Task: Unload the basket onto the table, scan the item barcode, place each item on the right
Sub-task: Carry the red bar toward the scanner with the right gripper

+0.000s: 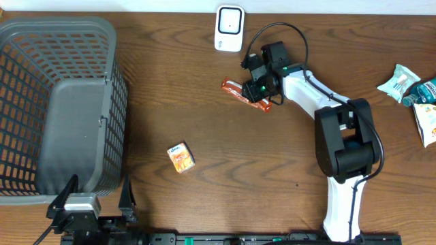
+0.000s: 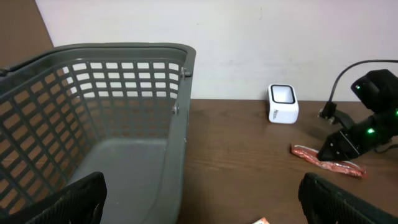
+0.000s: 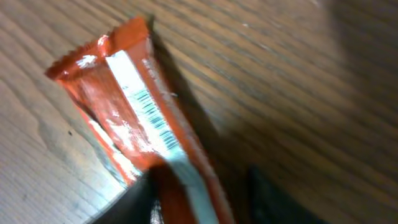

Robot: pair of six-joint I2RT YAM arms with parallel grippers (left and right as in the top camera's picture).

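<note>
The item is a long orange snack wrapper point(image 1: 238, 92) point(image 2: 329, 163) on the wooden table, just in front of the white barcode scanner point(image 1: 229, 28) point(image 2: 283, 104). In the right wrist view the wrapper point(image 3: 130, 118) shows its white strip with the barcode facing up. My right gripper point(image 1: 262, 95) point(image 3: 199, 205) is closing on the wrapper's right end, which runs between the two dark fingers. My left gripper point(image 2: 202, 199) hangs wide open at the near left table edge with nothing between its fingers, beside the basket.
A large grey plastic basket point(image 1: 61, 27) point(image 2: 124, 50) fills the left side. A small orange box point(image 1: 181, 157) lies mid-table, near the front. Several snack packets point(image 1: 409, 85) sit at the right edge. The right arm's cable loops near the scanner.
</note>
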